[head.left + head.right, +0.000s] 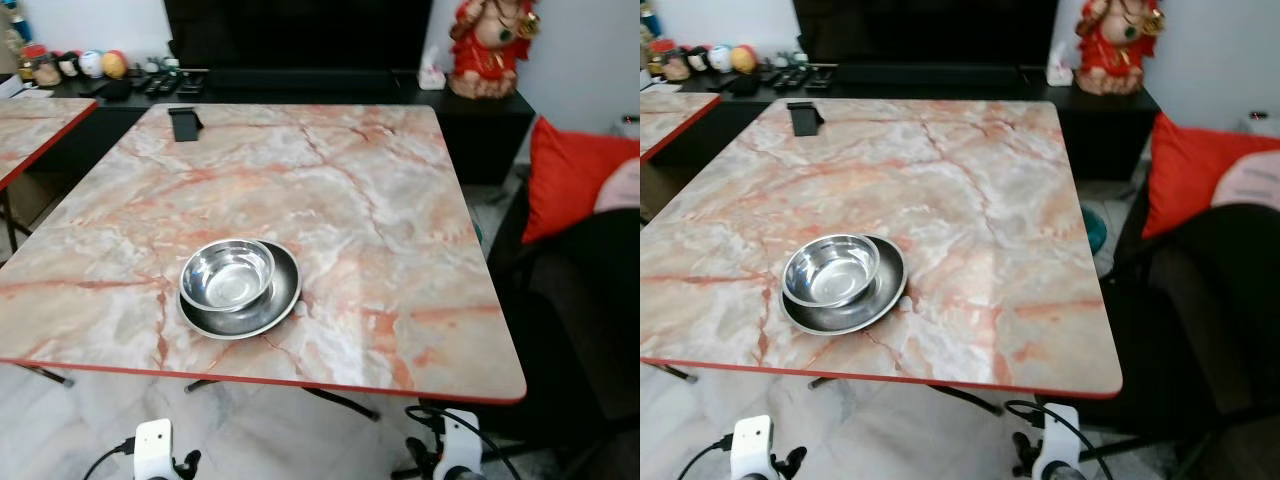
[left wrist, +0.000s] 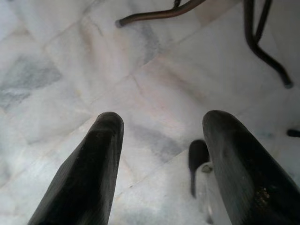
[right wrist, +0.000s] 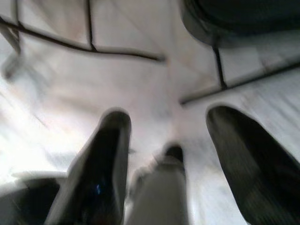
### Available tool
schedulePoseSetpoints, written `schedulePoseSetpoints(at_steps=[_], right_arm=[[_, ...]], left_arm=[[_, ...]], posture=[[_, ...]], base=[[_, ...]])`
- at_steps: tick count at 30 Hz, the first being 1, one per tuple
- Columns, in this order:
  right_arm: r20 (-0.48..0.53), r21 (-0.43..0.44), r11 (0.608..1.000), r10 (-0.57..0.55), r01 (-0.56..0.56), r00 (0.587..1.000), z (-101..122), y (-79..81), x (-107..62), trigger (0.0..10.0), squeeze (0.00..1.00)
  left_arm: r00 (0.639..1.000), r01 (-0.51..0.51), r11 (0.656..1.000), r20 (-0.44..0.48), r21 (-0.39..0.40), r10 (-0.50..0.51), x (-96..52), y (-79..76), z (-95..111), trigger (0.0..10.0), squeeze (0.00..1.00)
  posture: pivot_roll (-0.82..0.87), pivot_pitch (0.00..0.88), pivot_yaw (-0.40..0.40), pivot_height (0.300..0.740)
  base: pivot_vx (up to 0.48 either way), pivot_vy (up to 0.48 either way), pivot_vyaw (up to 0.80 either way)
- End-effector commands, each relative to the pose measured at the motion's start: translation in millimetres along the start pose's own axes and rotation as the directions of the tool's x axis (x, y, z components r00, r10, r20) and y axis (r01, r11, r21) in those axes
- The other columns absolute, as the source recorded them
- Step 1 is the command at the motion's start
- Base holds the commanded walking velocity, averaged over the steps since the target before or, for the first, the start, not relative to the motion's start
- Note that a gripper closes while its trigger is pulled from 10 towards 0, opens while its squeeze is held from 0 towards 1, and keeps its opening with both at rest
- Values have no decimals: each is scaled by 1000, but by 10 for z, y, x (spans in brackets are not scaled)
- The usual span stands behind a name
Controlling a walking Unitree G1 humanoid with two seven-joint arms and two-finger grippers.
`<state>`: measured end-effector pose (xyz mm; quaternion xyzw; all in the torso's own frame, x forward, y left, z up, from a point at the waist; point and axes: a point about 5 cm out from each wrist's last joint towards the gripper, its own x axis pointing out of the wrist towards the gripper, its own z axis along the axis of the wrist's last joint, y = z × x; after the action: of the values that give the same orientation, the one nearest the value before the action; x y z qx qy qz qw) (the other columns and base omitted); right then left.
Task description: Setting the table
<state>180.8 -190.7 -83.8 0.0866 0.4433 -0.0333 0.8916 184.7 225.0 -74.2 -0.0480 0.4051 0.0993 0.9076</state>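
A shiny steel bowl [image 1: 227, 273] sits inside a steel plate [image 1: 262, 309] near the front edge of the marble-patterned table [image 1: 380, 200]. Both arms hang low below the table edge, wrists showing at the bottom of the head views. My left gripper [image 2: 161, 126] points down at the white marble floor, open, with nothing between its fingers. My right gripper [image 3: 168, 122] also hangs over the floor, open and empty, in a blurred picture.
A black phone stand [image 1: 184, 124] sits at the table's far left corner. A second marble table [image 1: 30, 125] stands to the left. A dark sofa with a red cushion [image 1: 570, 175] is close on the right. A black cabinet [image 1: 480, 110] with a red statue lies behind. Metal table legs [image 2: 262, 42] cross the floor.
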Motion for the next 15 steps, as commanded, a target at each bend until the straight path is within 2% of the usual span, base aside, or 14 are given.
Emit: schedulePoseSetpoints(at_steps=[1,6,15], right_arm=[[8,2,1000,14,-14,1000,29,48,13,10000,0],[-2,1,1000,4,-4,1000,31,-20,3,10000,0],[-12,-3,1000,4,-4,1000,-3,-33,-5,10000,0]], left_arm=[[1000,-12,1000,-25,6,13,-10,53,-38,10000,0],[999,-11,1000,-33,9,11,-15,57,-57,10000,0],[999,-8,1000,-37,11,9,-20,63,-72,10000,0]], posture=[[-56,0,25,719],[-52,0,26,719],[-50,0,30,719]], base=[[0,334,0],[0,335,0],[0,362,0]])
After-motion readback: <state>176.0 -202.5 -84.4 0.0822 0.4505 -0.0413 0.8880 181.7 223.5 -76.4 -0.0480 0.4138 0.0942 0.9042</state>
